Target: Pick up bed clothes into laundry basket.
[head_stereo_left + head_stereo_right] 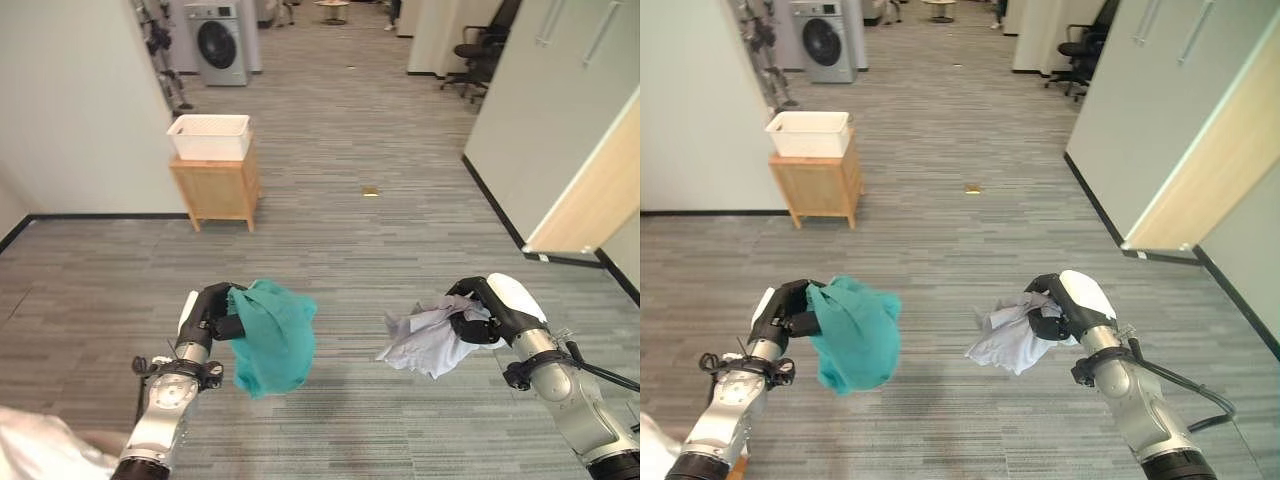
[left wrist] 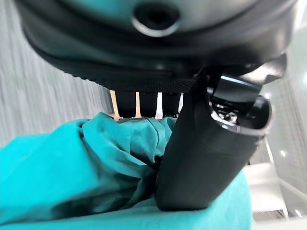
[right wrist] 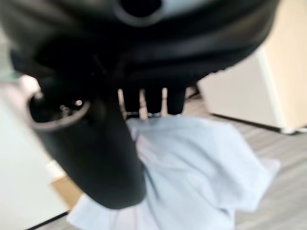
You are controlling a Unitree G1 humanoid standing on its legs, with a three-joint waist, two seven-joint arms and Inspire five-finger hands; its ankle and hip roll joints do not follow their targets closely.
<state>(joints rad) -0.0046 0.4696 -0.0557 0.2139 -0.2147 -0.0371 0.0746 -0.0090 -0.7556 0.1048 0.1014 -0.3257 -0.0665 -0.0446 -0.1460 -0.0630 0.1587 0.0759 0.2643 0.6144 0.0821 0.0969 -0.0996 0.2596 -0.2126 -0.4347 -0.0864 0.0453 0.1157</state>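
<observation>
Teal cloth (image 1: 272, 335) hangs bunched from the left hand (image 1: 212, 312), fingers curled round it; the right hand (image 1: 482, 308) clutches a pale lilac cloth (image 1: 430, 340). Ahead, a white laundry basket (image 1: 209, 136) sits atop a wooden stand (image 1: 213, 190).

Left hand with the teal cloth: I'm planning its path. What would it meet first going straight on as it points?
The left hand, shut on the crumpled teal cloth, points ahead; the grey carpet floor looks free, though depth is unclear.

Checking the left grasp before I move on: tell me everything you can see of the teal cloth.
The teal cloth is a soft, crumpled fabric bunched into a loose bundle. It hangs in the air above the grey carpet, draping down from the left hand, whose fingers and thumb curl round its upper edge. Nothing else touches it.
</observation>
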